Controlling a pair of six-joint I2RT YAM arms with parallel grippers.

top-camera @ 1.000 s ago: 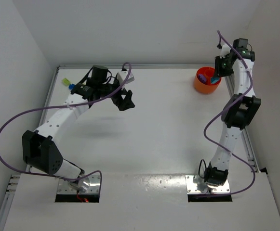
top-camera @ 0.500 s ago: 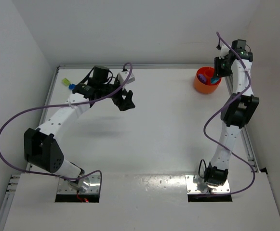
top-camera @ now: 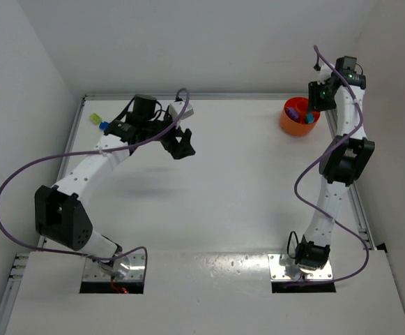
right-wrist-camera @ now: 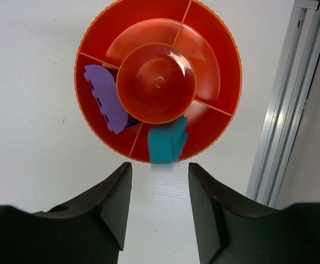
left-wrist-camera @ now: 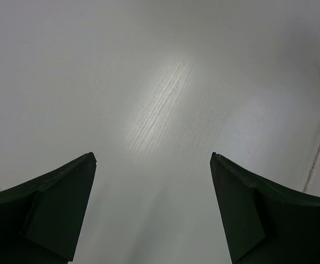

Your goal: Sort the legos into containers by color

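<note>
The left tool [left-wrist-camera: 153, 158] hangs over the smooth white table [top-camera: 244, 195], its dark fingers spread wide on nothing. Beyond it, near the far left corner, a tiny yellow-green plastic brick [top-camera: 95, 119] and a blue brick [top-camera: 104, 126] lie just beside each other. In the far right corner the right tool [right-wrist-camera: 160, 166] stands parted and empty above the round glossy orange plastic bowl [right-wrist-camera: 212, 38]. A blurred teal-blue brick [right-wrist-camera: 168, 144] shows just past its tips at the bowl's near rim, with a studded purple brick [right-wrist-camera: 106, 99] in the neighbouring compartment.

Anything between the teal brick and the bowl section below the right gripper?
Nothing visible. The teal brick is clear of the right gripper, over the bowl at its near section; the purple brick sits next door.
</note>
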